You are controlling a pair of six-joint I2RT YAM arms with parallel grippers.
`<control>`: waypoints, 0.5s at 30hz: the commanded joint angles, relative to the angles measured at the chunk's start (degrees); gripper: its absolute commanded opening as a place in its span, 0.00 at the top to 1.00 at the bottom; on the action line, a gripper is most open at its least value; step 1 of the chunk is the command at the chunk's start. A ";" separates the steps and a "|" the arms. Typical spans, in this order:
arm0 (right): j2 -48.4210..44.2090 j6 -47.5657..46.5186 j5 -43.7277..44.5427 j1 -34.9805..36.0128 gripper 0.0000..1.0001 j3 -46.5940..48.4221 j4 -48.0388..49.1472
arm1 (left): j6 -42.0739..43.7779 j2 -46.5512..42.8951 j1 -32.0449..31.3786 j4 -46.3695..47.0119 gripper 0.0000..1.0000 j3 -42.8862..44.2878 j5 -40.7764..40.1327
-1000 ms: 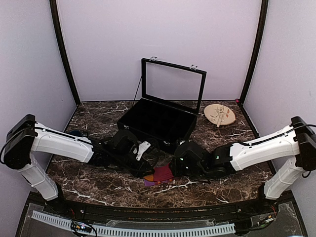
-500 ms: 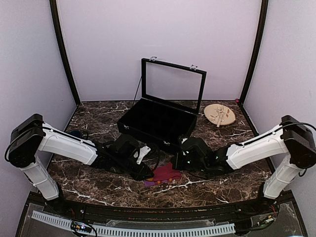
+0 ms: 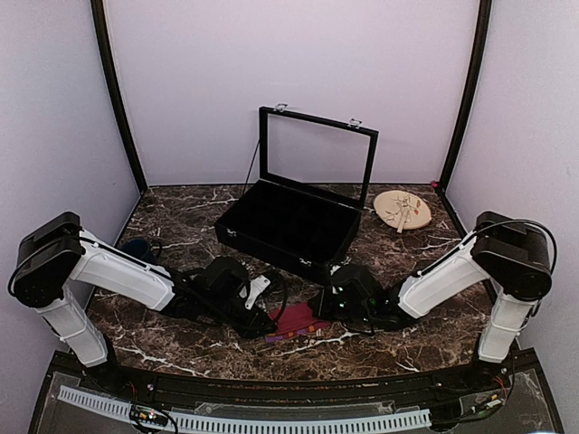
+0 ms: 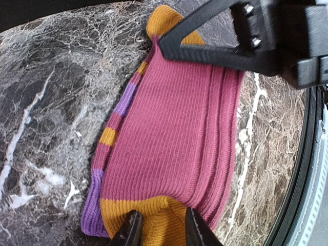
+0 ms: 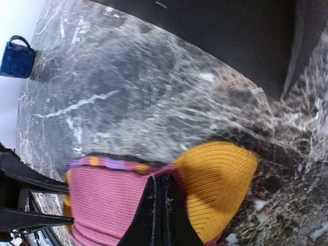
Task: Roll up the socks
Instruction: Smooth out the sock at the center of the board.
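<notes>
The soft, ribbed pink sock with orange and purple stripes (image 3: 294, 319) lies flat near the middle of the marble worktop's (image 3: 389, 344) near edge, its long axis roughly along that edge. Light and floppy, it is best held by its orange ends. The left end effector (image 4: 163, 233) is partly open over one; the right end effector (image 5: 159, 205), fingers together, seems to pinch the other.

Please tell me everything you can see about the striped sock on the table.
The striped sock is ribbed knit, mostly pink-red, with orange at both ends and purple and orange stripes along one edge. It lies flat on the marble table, in front of the black case. The left end effector is partly open at one orange end; the closed right end effector meets the other, where pink joins orange. Whether it pinches fabric is unclear.
</notes>
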 commanded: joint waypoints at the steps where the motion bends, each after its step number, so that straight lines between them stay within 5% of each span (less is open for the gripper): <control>1: 1.96 2.90 -1.32 -0.55 1.00 -1.09 4.89 | -0.57 -0.77 -0.42 -1.26 0.69 -0.99 -0.53; 15: -3.54 9.64 5.57 -1.29 1.00 -6.76 -4.70 | -1.24 -0.11 -1.76 -0.67 0.68 0.07 -0.24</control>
